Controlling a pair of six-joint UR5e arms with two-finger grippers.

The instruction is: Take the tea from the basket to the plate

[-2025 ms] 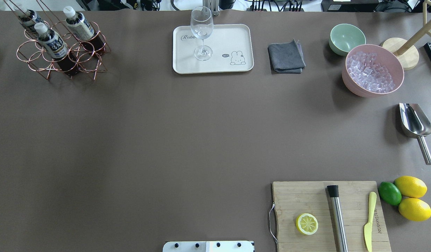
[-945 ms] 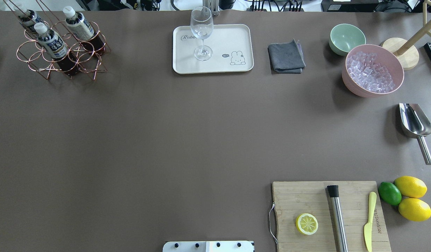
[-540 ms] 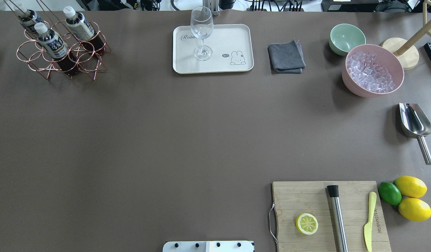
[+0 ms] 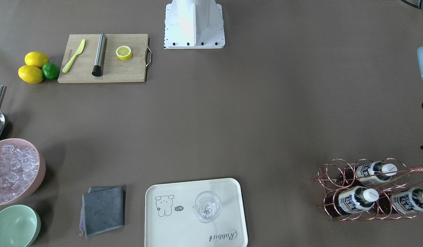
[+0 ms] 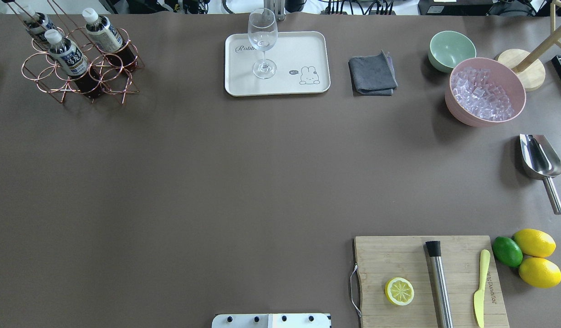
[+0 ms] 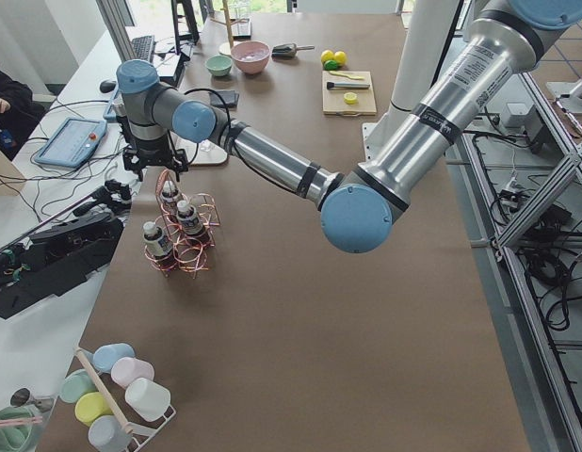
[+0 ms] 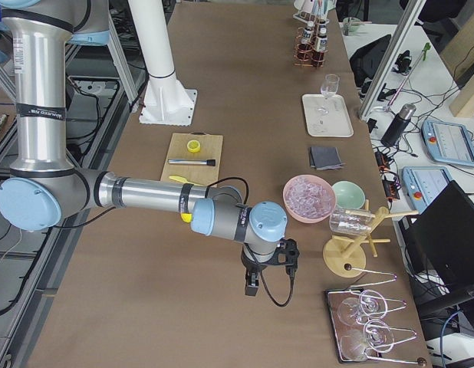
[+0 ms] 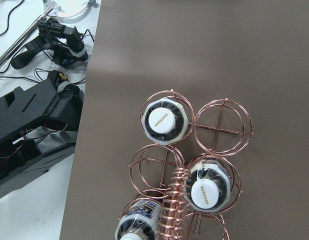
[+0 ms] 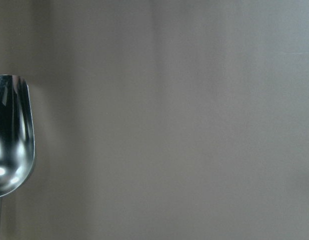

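Note:
Three tea bottles (image 5: 68, 57) with white caps stand in a copper wire basket (image 5: 23, 68) at the table's far left corner. The left wrist view looks straight down on their caps (image 8: 163, 120) and the basket (image 8: 223, 125). The cream plate (image 5: 298, 50) lies at the far middle and holds a wine glass (image 5: 262, 41). My left gripper (image 6: 157, 174) hangs above the basket in the exterior left view; it is open. My right gripper (image 7: 252, 285) hovers near the table's right end, and it is open too.
A grey cloth (image 5: 372, 74), a green bowl (image 5: 451, 49), a pink bowl of ice (image 5: 485, 91) and a metal scoop (image 5: 539, 159) lie at the right. A cutting board (image 5: 399, 255) with a lemon half, muddler and knife lies front right, beside lemons and a lime (image 5: 507, 251).

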